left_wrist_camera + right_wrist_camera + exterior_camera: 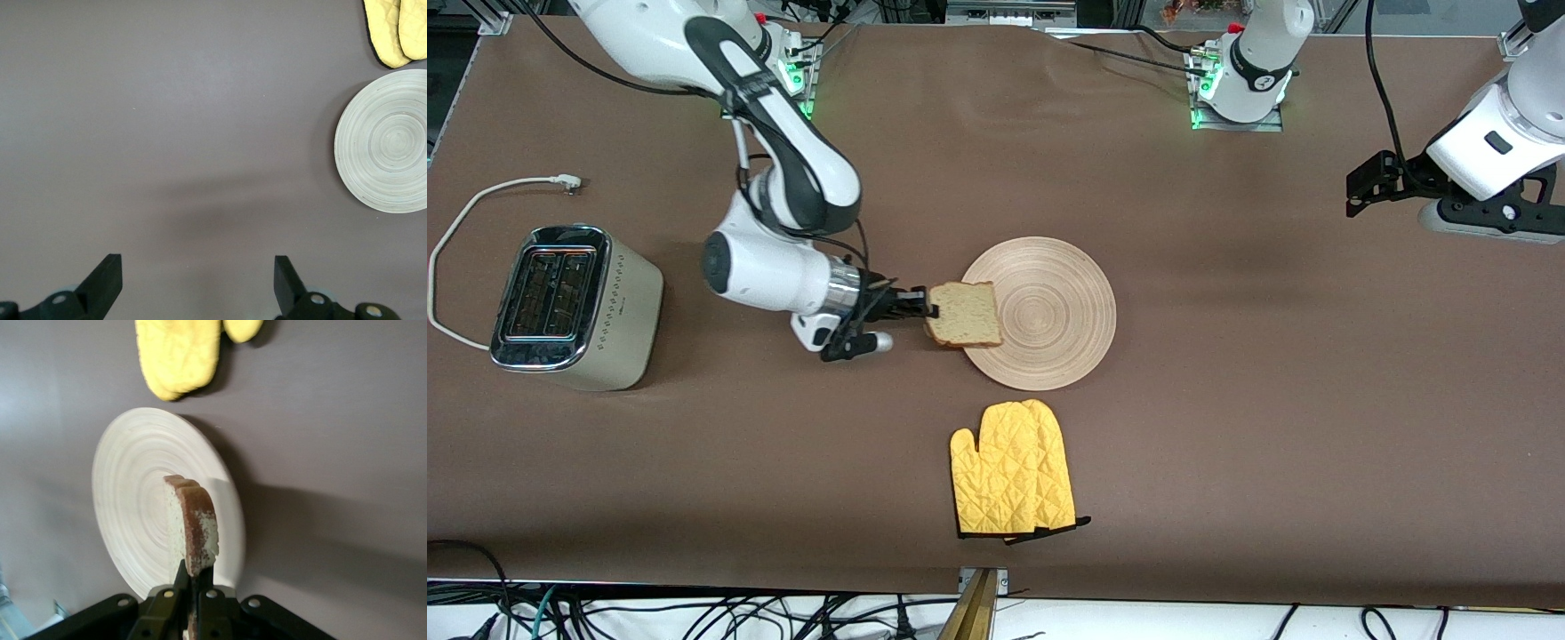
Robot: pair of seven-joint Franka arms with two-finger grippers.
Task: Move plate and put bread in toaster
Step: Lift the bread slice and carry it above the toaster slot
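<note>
The right gripper (pixel 927 310) has its jaws clamped on one edge of the bread (pixel 964 315), and the right wrist view shows why the hold looks as it does: the slice sits edge-on between the jaws, crust facing the camera, but its broad face is tilted upward and must still be turned upright for a toaster slot. The slice juts forward out of the jaws over the rim of the plate (pixel 1049 313), at the side toward the right arm's end of the desk (pixel 1227 400); I cannot tell whether its lower edge touches the plate or hangs just clear.

The toaster (pixel 574 307) stands well apart from the jaws, back past the right wrist toward that arm's end of the desk, its two slots facing up and its white cord (pixel 463 222) trailing off it. Judging by that, the bread must be carried backward along the arm's own line and lowered edge-first.

The right arm reaches out low from its base, forearm folded down and wrist tilted, so the jaws point mostly downward, slanting toward the plate.

The left gripper (pixel 198 283) waits high over bare desk at its own end, jaws spread wide and empty; the plate and the yellow oven mitts (pixel 1009 480) lie well ahead of them.
</note>
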